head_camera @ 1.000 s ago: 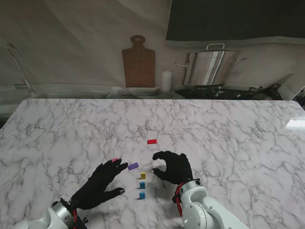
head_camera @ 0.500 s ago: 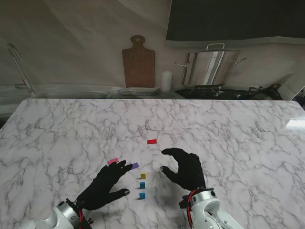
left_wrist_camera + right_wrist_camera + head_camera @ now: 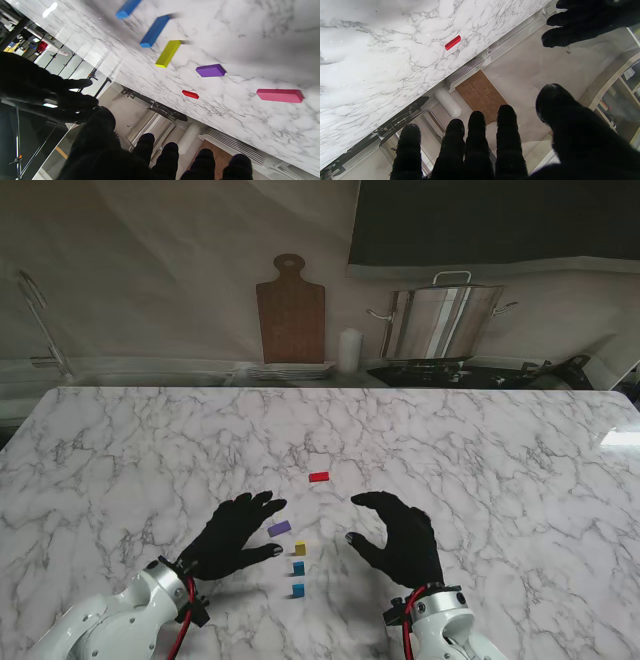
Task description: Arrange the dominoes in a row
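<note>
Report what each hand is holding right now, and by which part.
Nothing is held. The left hand and right hand are both open above the marble table, fingers apart, touching no domino.

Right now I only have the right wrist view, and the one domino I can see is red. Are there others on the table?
Observer: Yes. In the stand view three stand in a row nearer to me: near blue, second blue, yellow.
Operator: Anything else by that row?
Observer: A purple domino lies flat just past the yellow.
Operator: Is the left robot hand holding one?
Observer: No. The left robot hand is open, fingers spread, holding nothing.
Operator: Is that all?
Observer: No. The left wrist view shows a pink domino lying flat.
</note>
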Motion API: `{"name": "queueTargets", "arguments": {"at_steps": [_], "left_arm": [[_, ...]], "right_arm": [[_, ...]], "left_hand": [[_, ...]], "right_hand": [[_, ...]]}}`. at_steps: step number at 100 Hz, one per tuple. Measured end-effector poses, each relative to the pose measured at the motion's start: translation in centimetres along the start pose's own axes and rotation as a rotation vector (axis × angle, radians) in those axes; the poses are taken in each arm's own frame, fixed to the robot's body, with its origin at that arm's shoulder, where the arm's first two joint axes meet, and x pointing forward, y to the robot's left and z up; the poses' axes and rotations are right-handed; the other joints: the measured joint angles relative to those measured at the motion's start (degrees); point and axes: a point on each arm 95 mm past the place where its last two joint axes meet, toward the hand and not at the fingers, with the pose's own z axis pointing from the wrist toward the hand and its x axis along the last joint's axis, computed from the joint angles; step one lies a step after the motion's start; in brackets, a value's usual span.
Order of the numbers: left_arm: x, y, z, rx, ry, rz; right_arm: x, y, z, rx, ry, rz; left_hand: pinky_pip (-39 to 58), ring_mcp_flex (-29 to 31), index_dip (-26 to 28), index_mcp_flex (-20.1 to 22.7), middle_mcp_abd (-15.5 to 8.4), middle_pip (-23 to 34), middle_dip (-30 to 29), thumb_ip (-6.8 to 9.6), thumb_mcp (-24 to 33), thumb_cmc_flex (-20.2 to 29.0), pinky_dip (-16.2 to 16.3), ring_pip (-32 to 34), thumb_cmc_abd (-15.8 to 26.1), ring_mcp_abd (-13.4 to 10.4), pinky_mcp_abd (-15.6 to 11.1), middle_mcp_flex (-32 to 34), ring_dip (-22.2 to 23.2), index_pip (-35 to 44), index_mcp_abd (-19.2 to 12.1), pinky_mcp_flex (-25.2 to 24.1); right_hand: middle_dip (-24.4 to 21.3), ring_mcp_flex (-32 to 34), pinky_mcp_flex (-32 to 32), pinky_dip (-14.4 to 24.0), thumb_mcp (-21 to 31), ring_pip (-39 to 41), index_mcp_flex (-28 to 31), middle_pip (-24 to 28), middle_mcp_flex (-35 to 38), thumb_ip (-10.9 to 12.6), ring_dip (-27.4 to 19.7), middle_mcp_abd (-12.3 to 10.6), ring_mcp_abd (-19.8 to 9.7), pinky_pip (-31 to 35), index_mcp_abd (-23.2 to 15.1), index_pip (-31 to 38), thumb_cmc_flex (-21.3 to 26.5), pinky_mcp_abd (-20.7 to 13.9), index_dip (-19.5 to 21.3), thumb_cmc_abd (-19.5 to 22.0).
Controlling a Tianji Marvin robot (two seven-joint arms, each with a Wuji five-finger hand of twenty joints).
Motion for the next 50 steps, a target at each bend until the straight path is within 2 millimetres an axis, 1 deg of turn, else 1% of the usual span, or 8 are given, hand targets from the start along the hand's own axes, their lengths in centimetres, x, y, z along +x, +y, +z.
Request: {"name": "queueTargets", "arguments": {"at_steps": [10,17,27,33,40,42,44,50], "left_arm": [[-0.9,-0.3,1.8,-0.041,-0.015,0.049],[-1.6,-0.7,2.7,-0.061,-0.027,0.08],[-2.3,-1.2,4.0,-0.084,-0.042,0.107],[-2.8,-1.3,4.9,-0.1,-0.064,0.123],[-3.2,-1.8,5.7,-0.108,-0.083,0.135],[-3.3,-1.9,5.8,-0.109,-0.085,0.14],[-3.4,-2.0,6.0,-0.111,-0.087,0.144],[-3.5,-2.1,6.6,-0.123,-0.089,0.161]], "right_arm": [[-0.1,0.2,-0.1,-0.009,-0.003,0.009],[-0.1,0.3,-0.1,-0.011,-0.005,0.013],[-0.2,0.4,0.0,-0.014,-0.01,0.02],[-0.3,0.4,0.0,-0.014,-0.012,0.022],[-0.3,0.5,0.0,-0.014,-0.014,0.023],[-0.3,0.5,0.0,-0.015,-0.014,0.023],[-0.3,0.5,0.0,-0.015,-0.014,0.023],[-0.4,0.5,0.0,-0.015,-0.016,0.024]], "left_hand": [[1.22,0.0,0.12,1.73,0.07,-0.03,0.4,0.0,0.0,0.16,3.71,0.62,-0.92,0.0,-0.08,1.25,2.55,0.84,-0.14,-0.02],[1.76,0.01,0.12,2.28,0.08,-0.03,0.66,0.0,0.0,0.68,5.39,1.04,-0.93,0.0,-0.1,1.5,4.01,1.16,-0.14,-0.04],[2.2,0.01,0.67,2.28,0.1,0.1,1.02,0.0,0.01,0.69,7.3,1.4,-1.33,0.0,-0.21,2.15,5.97,1.19,-0.16,-0.1],[2.57,0.01,0.69,2.31,0.1,0.48,1.28,0.0,-0.09,0.83,7.89,1.84,-1.62,0.0,-0.66,2.22,6.63,1.19,-0.17,-0.12],[3.01,0.02,0.86,3.05,0.15,0.63,1.42,0.0,-0.04,1.33,9.33,2.5,-1.66,0.0,-0.71,2.96,7.42,1.85,-0.18,-0.23],[3.21,0.02,1.29,4.03,0.18,0.63,1.44,0.0,0.0,1.39,9.71,2.67,-2.4,0.0,-0.71,3.13,7.51,2.7,-0.18,-0.35],[3.4,0.03,1.4,4.14,0.2,0.74,1.51,0.0,0.03,1.41,10.24,3.01,-3.0,0.0,-0.71,3.59,7.74,2.84,-0.18,-0.65],[3.7,0.12,2.12,5.65,0.27,0.82,1.94,0.0,0.03,1.41,11.24,3.73,-3.86,0.0,-0.72,4.23,8.17,3.44,-0.18,-0.7]], "right_hand": [[0.0,0.0,0.0,0.0,0.0,0.0,0.01,0.0,0.0,0.0,0.0,0.0,0.0,0.0,0.0,0.0,0.0,0.0,0.0,0.0],[0.0,0.0,-0.01,0.0,0.0,0.0,0.01,0.0,0.0,0.0,0.0,0.0,0.0,0.0,0.0,0.0,0.0,0.0,0.0,0.0],[0.01,0.0,-0.01,0.0,0.0,0.0,0.01,0.07,0.0,0.0,0.0,0.0,0.0,0.0,0.0,0.0,0.0,0.0,0.0,0.0],[0.19,0.0,-0.01,0.0,0.0,0.0,0.01,0.07,0.0,0.0,0.0,0.0,0.0,0.0,0.0,0.0,0.0,0.0,0.0,0.0],[0.23,0.0,-0.01,0.06,0.0,0.0,0.01,0.07,0.0,0.0,0.0,0.0,0.0,0.0,0.0,0.0,0.0,0.01,0.0,0.0],[0.23,0.0,-0.01,0.21,0.0,0.0,0.01,0.07,0.0,0.0,0.0,0.0,0.0,0.0,0.0,0.0,0.0,0.01,0.0,0.0],[0.23,0.0,-0.01,0.35,0.0,0.0,0.01,0.07,0.0,0.0,0.0,0.0,0.0,0.0,0.0,0.0,0.0,0.01,0.0,0.0],[0.24,0.0,-0.01,0.49,0.0,0.0,0.01,0.07,0.0,0.0,0.0,0.0,0.0,0.0,0.0,0.0,0.0,0.01,0.0,0.0]]}}
